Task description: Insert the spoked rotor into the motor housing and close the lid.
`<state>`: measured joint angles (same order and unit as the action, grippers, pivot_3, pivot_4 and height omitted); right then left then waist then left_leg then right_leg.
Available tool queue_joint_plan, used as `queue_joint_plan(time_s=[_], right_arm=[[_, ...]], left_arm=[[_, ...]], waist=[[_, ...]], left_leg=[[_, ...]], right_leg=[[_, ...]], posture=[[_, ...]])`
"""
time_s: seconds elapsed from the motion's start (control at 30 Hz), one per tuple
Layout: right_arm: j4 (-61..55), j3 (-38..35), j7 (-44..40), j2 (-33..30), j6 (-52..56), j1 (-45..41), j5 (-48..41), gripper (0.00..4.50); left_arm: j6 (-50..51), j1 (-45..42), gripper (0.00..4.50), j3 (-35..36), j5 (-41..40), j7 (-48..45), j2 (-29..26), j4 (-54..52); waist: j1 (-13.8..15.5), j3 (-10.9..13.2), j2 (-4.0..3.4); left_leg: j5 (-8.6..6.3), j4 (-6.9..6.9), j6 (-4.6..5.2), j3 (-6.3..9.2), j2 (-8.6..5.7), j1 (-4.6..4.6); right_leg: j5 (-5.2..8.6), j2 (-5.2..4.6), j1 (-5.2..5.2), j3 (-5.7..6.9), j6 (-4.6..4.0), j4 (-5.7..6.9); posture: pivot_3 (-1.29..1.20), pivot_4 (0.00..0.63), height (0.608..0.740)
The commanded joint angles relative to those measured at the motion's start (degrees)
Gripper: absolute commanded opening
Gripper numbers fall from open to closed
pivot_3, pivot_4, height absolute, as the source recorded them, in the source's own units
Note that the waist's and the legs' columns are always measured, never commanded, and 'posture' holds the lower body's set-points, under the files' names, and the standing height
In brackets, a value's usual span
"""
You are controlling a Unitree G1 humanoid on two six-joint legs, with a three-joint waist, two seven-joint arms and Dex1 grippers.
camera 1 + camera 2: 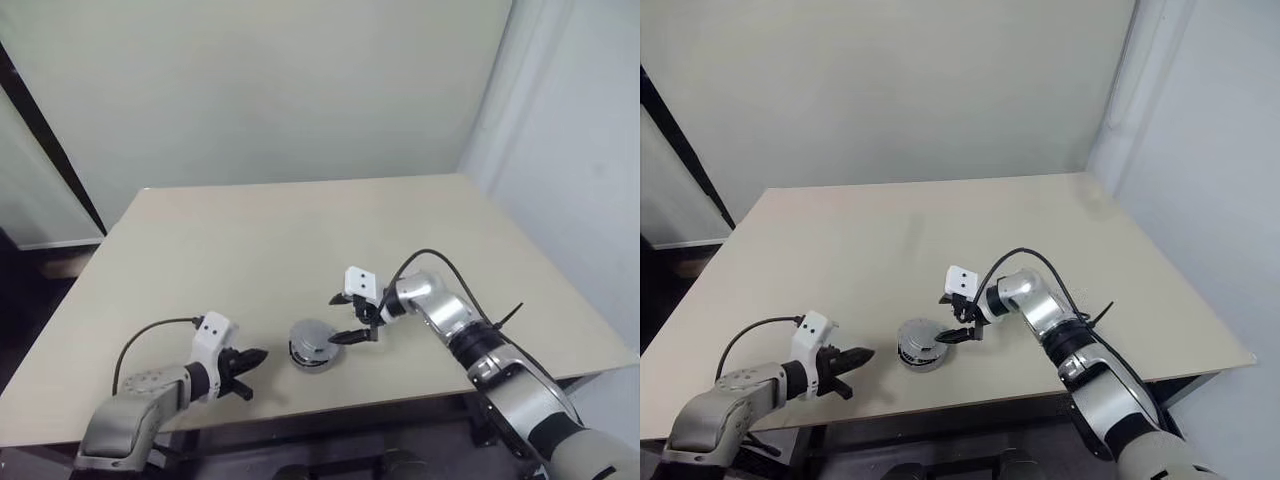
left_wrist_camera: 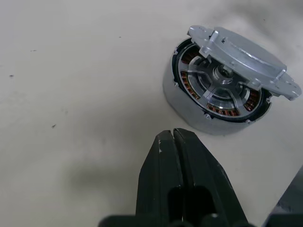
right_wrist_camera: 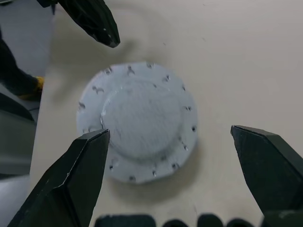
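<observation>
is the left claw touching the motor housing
Apart. In the left wrist view the shut left claw ends short of the motor housing, with a strip of bare table between them.

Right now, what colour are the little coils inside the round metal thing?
Copper-brown, on the spoked rotor under the tilted lid; the left wrist view shows them best.

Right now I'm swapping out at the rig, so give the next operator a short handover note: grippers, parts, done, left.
Left gripper: shut, empty, above the table beside the motor housing.
Right gripper: open wide, empty, at the housing's other side, over the lid.
Done: spoked rotor sits inside the housing.
Lid rests tilted and off-centre on top, windings showing at one side.
Left: square and seat the lid.
</observation>
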<state>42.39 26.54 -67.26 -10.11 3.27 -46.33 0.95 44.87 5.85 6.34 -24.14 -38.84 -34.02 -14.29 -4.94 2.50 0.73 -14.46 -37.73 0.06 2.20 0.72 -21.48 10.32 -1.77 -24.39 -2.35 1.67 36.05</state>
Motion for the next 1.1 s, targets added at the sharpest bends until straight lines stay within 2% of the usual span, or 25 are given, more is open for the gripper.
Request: queue_joint_plan(time_s=[0.03, 0.4, 0.77, 0.87, 1.1], right_arm=[[3.28, -1.11, -1.18, 1.38, -2.86, -3.16, 0.63, 4.47], [13.68, -1.67, -0.18, 4.77, -7.56, -6.40, 3.73, 4.47], [18.54, -2.38, 0.40, 6.63, -9.59, -7.08, 5.81, 4.47], [18.96, -2.84, 0.33, 7.15, -9.43, -7.19, 6.10, 3.88], [18.95, -3.85, 0.45, 8.14, -8.11, -7.00, 6.08, 1.55]], left_arm=[[0.45, 0.57, 0.00, 2.46, -1.57, 0.09, -0.98, -3.27], [1.59, 3.14, 0.00, 3.20, -2.58, 1.26, -1.22, -6.79], [2.44, 3.42, 0.00, 3.28, -2.88, 1.64, -1.49, -7.96], [2.46, 3.37, 0.00, 3.15, -2.87, 1.68, -1.42, -7.96], [2.48, 3.36, 0.00, 2.98, -2.76, 1.90, -1.23, -7.99]], waist=[[0.05, 0.01, -0.01], [0.00, 0.04, -0.06], [-0.04, 0.05, -0.08], [-0.08, 0.05, -0.08], [-0.65, 0.07, -0.11]], left_leg=[[0.00, -0.01, 0.00, 0.00, 0.00, -0.01], [0.00, -0.08, -0.01, 0.01, -0.01, 0.01], [0.00, -0.10, -0.01, 0.00, -0.01, 0.04], [0.00, -0.10, -0.01, 0.00, -0.01, 0.07], [0.02, -0.16, -0.05, -0.03, -0.03, 0.39]], right_leg=[[0.00, 0.00, 0.00, 0.00, 0.00, 0.01], [0.00, 0.00, 0.01, -0.01, 0.00, 0.07], [0.00, 0.00, 0.01, -0.02, -0.01, 0.17], [0.00, 0.00, 0.01, -0.02, -0.01, 0.22], [0.02, -0.01, 0.13, -0.09, -0.03, 0.61]], posture=[[0.00, 0.000, 0.740], [0.00, 0.000, 0.740], [0.00, 0.000, 0.740], [0.00, 0.000, 0.740], [0.00, 0.000, 0.740]])
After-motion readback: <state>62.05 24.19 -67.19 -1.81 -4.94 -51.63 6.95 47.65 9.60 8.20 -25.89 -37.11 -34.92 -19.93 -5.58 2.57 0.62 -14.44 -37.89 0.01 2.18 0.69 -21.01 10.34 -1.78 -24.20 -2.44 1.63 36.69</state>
